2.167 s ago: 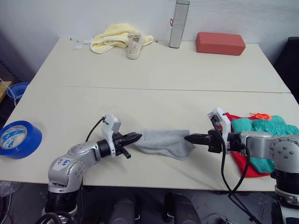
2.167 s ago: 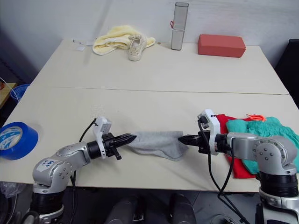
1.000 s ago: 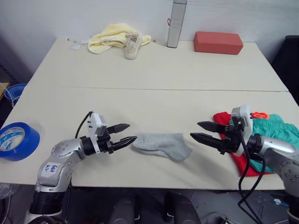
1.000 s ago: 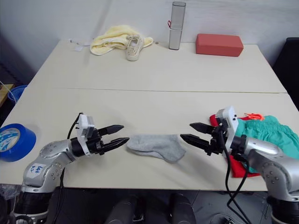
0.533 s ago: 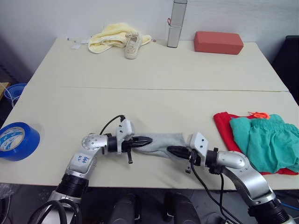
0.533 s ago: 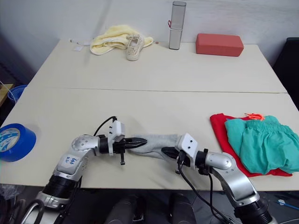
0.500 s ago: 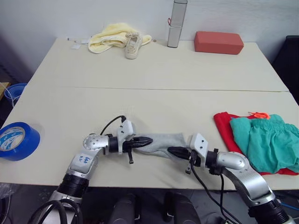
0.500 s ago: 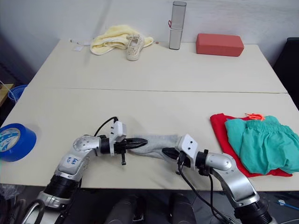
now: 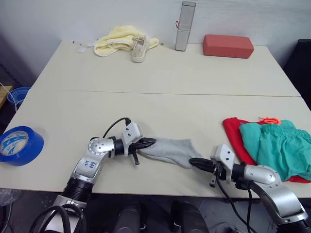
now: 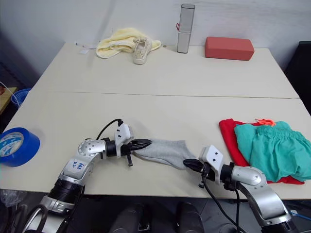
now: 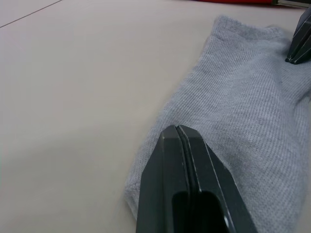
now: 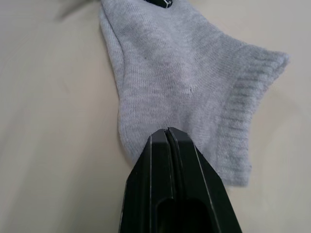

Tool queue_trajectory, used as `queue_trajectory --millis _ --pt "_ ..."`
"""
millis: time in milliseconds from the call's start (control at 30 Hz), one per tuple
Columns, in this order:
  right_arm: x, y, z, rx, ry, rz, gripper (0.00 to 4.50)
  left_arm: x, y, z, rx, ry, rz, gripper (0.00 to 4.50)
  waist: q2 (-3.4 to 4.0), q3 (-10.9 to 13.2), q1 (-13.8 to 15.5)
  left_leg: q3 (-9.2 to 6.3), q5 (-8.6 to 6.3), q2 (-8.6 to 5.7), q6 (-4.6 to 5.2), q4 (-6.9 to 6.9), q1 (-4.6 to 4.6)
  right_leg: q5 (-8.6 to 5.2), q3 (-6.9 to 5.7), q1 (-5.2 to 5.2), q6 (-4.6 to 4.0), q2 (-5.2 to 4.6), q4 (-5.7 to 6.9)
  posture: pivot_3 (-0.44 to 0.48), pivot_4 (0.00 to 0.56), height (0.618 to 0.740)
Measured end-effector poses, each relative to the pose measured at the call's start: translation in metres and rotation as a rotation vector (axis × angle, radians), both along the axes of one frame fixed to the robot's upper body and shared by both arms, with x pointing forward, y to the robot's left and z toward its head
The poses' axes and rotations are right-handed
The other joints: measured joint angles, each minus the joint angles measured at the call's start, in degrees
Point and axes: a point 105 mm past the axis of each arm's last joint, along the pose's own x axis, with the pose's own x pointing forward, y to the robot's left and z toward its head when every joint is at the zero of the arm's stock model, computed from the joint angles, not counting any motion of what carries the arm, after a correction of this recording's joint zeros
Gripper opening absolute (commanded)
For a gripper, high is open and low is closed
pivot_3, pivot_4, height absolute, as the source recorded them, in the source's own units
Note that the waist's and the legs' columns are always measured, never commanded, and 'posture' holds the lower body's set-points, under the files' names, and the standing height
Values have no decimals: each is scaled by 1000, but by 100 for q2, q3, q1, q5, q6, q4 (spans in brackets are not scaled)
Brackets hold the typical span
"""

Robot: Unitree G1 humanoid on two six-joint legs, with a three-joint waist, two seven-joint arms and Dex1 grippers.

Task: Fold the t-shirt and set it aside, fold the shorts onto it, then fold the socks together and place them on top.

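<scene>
The light grey socks [image 9: 169, 149] lie flat as one bundle near the table's front edge, between my two grippers. My left gripper [image 9: 151, 141] is shut on their left end; in the left wrist view its fingers [image 11: 167, 160] press together over the knit. At the right end, my right gripper [image 9: 192, 162] is shut, its tip on the sock's edge [image 12: 146, 87]. The red t-shirt [image 9: 232, 132] lies folded at the right, with the teal shorts [image 9: 278, 145] folded on top of it.
A blue tape roll [image 9: 18, 144] sits at the front left edge. Along the far side are a pale yellow cloth [image 9: 115, 38], a beige shoe [image 9: 139, 48], a tall clear container and a red-brown block [image 9: 228, 45].
A second ago both grippers stood open, clear of the socks. They closed in on the two ends. Since half a second ago my right gripper has drawn right and toward the front edge.
</scene>
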Motion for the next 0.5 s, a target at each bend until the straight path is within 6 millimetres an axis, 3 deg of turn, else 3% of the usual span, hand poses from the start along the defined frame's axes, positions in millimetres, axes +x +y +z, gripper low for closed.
queue_trajectory --millis 133,267,333,500 --pt "-1 10 16 119 -1 16 22 -4 3 10 -93 -8 -44 0 1 2 -12 0 5 0 7 0 -8 -1 0 -10 -2 0 3 0 150 740" --pt "7 29 37 191 -58 23 22 -11 -7 28 -180 -24 -141 0 1 2 -14 0 6 0 6 2 -10 -1 -3 -10 -2 -1 3 0 150 740" --pt "15 37 34 180 -67 -6 22 -15 -11 30 -175 -23 -173 0 2 2 -9 0 6 -3 6 2 -11 -1 -4 -10 -2 -1 3 0 150 740" --pt "29 44 4 90 -40 -92 22 -21 -27 8 -84 23 -196 0 2 2 -11 2 19 -8 30 4 -30 0 -9 -23 0 0 3 0 150 740"
